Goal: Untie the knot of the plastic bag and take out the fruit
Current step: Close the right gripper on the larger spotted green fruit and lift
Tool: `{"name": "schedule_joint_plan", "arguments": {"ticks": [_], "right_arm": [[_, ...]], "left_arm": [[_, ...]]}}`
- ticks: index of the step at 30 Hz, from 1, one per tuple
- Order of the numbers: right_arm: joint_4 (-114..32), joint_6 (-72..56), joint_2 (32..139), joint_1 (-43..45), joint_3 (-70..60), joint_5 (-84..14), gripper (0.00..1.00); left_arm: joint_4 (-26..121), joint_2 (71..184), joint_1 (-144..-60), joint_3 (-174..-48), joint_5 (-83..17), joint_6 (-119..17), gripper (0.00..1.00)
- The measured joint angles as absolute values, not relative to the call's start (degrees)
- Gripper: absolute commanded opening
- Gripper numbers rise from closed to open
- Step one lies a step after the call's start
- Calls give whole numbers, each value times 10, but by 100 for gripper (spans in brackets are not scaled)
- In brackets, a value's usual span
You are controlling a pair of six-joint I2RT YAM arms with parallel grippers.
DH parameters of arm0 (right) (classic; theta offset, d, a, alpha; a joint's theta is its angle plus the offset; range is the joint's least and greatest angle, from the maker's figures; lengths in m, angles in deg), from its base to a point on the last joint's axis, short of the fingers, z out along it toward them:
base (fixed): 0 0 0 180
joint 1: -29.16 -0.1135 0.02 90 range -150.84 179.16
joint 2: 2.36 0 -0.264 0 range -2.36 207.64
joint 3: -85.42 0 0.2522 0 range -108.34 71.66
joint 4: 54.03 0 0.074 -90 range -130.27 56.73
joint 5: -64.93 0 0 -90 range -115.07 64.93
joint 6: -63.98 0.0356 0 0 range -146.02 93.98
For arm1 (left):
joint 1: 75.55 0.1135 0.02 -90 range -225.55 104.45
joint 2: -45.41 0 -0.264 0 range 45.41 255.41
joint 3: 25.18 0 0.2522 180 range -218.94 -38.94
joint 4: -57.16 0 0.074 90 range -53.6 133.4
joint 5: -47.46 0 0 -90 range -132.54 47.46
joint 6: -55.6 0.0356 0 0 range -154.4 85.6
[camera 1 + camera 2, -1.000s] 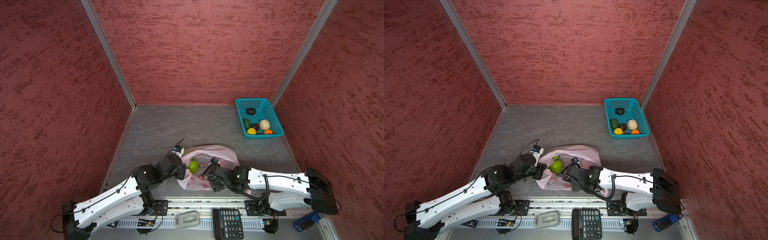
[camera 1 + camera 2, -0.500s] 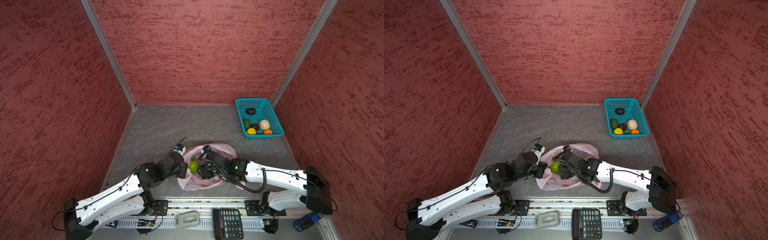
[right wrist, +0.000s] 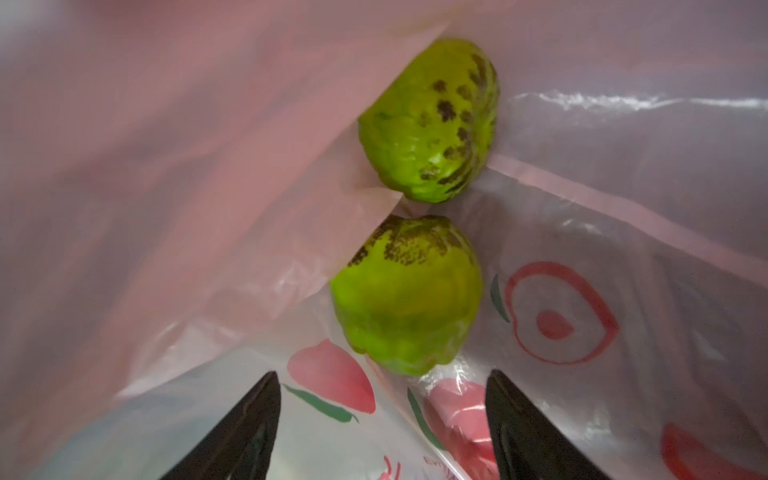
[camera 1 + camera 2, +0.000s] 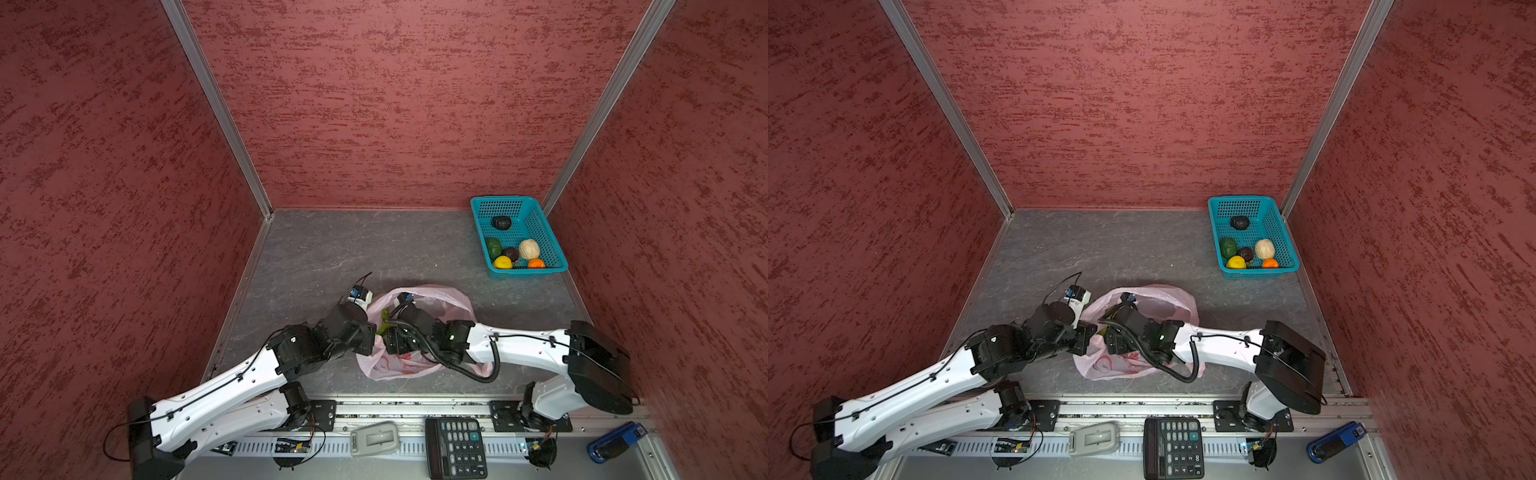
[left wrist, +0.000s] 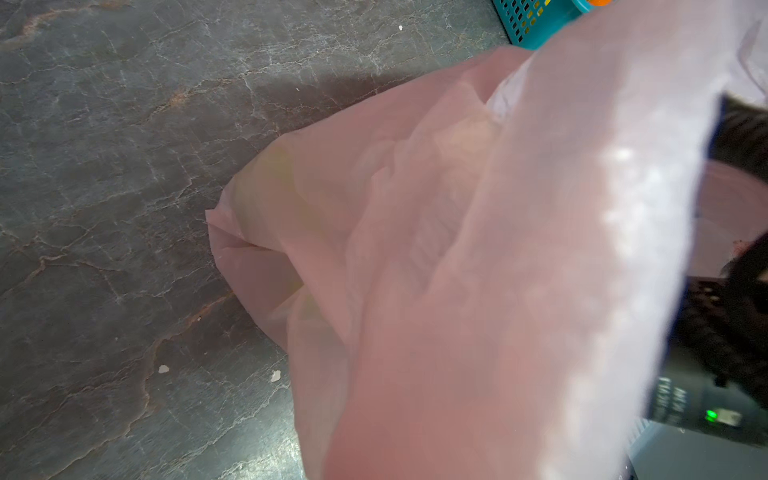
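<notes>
Step in hand, judged: fruit removal; mouth stood open, no knot seen.
Plastic bag [image 4: 436, 297]: lay on bench [image 4: 332, 257].
Left pincer [image 4: 370, 343]: clenched on bag rim.
Right pincer [image 3: 382, 374]: released, inside bag, short of nearer green fruit [image 3: 407, 299]; second green fruit [image 3: 432, 120] lay beyond.
Next called for: advance, straddle, close.

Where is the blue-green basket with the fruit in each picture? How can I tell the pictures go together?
In a top view: the teal basket sits at the far right, by the back corner.
In a top view: same spot, far right.
Left wrist view: only a corner shows, peeking past the bag.
Right wrist view: not in it.
Shared landmark: the pink plastic bag, seen in all four.
</notes>
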State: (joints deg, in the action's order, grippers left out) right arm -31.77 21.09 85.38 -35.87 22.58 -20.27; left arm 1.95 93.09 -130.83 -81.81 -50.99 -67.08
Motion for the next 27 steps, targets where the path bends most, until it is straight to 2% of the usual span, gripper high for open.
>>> {"name": "schedule_joint_plan", "arguments": {"ticks": [8, 16, 22, 27], "right_arm": [[-391, 253, 890, -356, 247, -188, 87], [-405, 277, 973, -348, 207, -185, 86], [-403, 291, 985, -330, 203, -176, 76], [-391, 285, 981, -311, 203, -166, 63]], "left_arm": [[19, 927, -1308, -818, -494, -669, 0], [18, 911, -1301, -818, -481, -663, 0], [16, 908, -1293, -818, -473, -654, 0], [13, 908, -1292, -818, -471, -653, 0]]}}
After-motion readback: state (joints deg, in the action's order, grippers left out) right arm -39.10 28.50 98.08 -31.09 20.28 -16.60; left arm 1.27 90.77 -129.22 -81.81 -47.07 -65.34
